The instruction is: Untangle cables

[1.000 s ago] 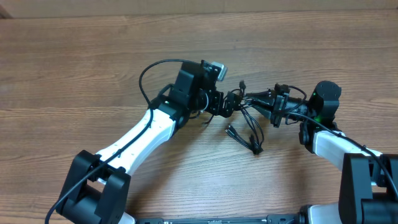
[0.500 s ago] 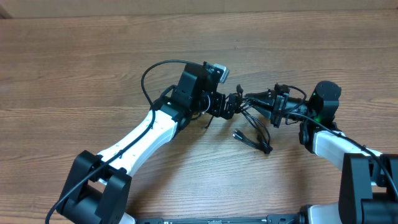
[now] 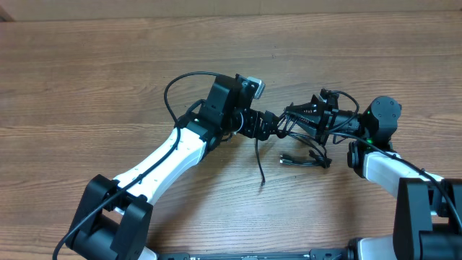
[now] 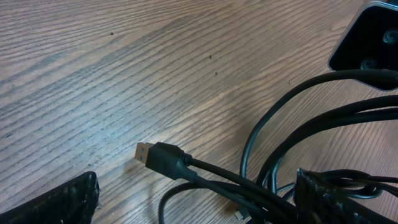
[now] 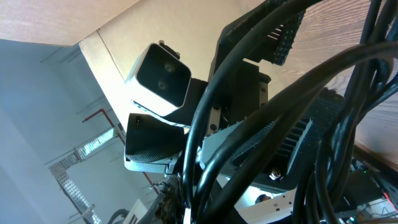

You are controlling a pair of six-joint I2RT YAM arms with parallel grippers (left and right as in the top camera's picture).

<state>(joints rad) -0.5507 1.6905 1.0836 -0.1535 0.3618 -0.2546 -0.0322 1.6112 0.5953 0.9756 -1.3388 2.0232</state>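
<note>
Cables, where: the cables (image 3: 307, 159) sit mid-desk between the two hands, knotted up high. One strand (image 3: 259, 160) trails toward the near edge, and the plug ends hang below the right hand.
Cables, change: a second ago the loose strands made one short loop under the knot. Now the single strand has swung out on its own and the plug ends have swung to the right.
Right hand, change: the right hand (image 3: 294, 114) has moved slightly up and turned a little.
Right hand, state: the jaws are nearly together, pinched on the cables at the knot.
Left hand, change: the left hand (image 3: 273, 124) has hardly moved, only edging toward the knot.
Left hand, state: spread wide, its fingers (image 4: 59, 200) at opposite edges of the wrist view, with cables (image 4: 267, 143) crossing the gap unclamped.
Plug: a USB plug (image 4: 148, 153) hangs above the bare desk (image 3: 86, 65) just ahead of the left fingers.
Around: the left arm's own thick cable (image 3: 169, 87) loops above the desk behind its wrist, and a grey wrist camera (image 3: 252, 85) rides on top.
In the way: in the right wrist view the cables (image 5: 249, 99) cross close to the lens and hide that hand's fingers. The left arm's wrist camera (image 5: 158, 71) fills what shows behind them.
</note>
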